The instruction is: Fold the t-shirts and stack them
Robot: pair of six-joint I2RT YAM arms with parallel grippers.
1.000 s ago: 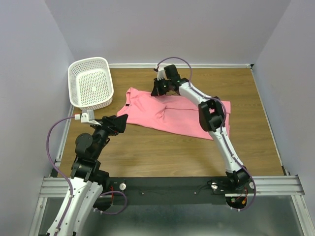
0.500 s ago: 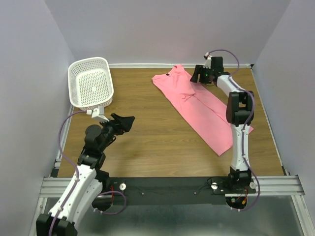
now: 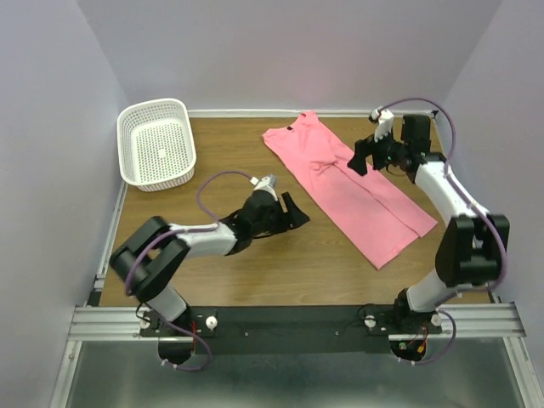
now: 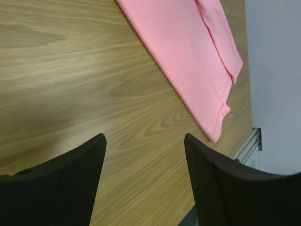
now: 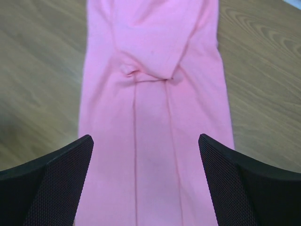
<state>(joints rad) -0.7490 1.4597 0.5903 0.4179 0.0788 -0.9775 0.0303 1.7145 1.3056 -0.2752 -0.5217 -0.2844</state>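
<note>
A salmon-pink t-shirt [image 3: 348,191] lies as a long narrow strip, folded lengthwise, running diagonally from the back middle of the table toward the front right. My right gripper [image 3: 360,158] hovers over its right edge, open and holding nothing; its wrist view looks straight down on the t-shirt [image 5: 153,122] between the wide-apart fingers [image 5: 61,181]. My left gripper [image 3: 297,212] is low over bare wood left of the strip, open and empty, and the left wrist view catches the t-shirt [image 4: 193,61] at its upper right.
A white perforated basket [image 3: 156,143] stands at the back left corner. The wooden table [image 3: 255,255] ends at a black rail [image 3: 280,319] along the front, and grey walls close in the back and both sides.
The right gripper dragged the shirt to the back right, let it go and pulled away to the right, open. The left arm swung from the left edge toward the table's middle.
</note>
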